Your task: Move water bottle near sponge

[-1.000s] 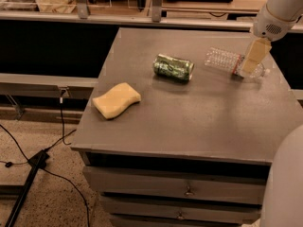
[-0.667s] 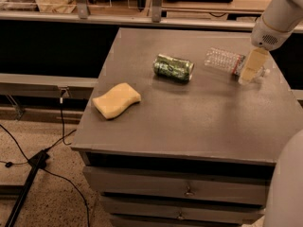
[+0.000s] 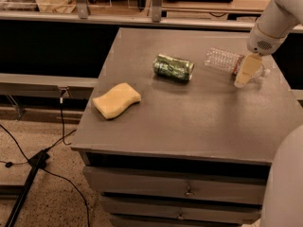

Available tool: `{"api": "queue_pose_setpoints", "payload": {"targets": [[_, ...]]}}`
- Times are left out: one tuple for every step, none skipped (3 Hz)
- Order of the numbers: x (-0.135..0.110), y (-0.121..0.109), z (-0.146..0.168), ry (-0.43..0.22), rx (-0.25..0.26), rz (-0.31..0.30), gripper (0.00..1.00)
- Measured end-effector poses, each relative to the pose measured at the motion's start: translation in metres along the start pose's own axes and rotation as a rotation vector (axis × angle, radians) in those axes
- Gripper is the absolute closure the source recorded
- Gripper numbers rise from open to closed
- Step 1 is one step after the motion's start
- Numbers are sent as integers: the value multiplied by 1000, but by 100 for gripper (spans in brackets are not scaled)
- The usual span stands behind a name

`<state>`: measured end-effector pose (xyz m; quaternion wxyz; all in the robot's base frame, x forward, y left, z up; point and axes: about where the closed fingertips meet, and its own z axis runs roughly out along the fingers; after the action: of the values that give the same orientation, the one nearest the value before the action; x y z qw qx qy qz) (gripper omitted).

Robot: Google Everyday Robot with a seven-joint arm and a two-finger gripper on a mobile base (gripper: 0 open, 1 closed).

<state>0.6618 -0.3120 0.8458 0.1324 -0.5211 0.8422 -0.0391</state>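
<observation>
Lowering further, the tan pincer (image 3: 246, 71) reaches the clear ribbed plastic water bottle (image 3: 220, 59); I cannot tell whether it grips. The pale yellow wavy sponge (image 3: 116, 100) lies well apart.

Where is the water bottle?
In the camera view, the water bottle lies on its side at the far right of the table, right of the green can, with the gripper at its cap end.

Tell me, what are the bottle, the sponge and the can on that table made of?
The water bottle looks like thin clear plastic: see-through, ribbed, glinting. The sponge seems soft matte foam, pale yellow with wavy sides. The can is probably thin metal, glossy green and dented. The end effector is at the bottle's label end.
</observation>
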Motion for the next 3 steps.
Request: {"api": "queue_pose_setpoints", "payload": {"targets": [[-1, 0, 3, 0, -2, -1, 38], [-1, 0, 7, 0, -4, -1, 61], [-3, 1, -1, -28, -15, 21, 85]]}}
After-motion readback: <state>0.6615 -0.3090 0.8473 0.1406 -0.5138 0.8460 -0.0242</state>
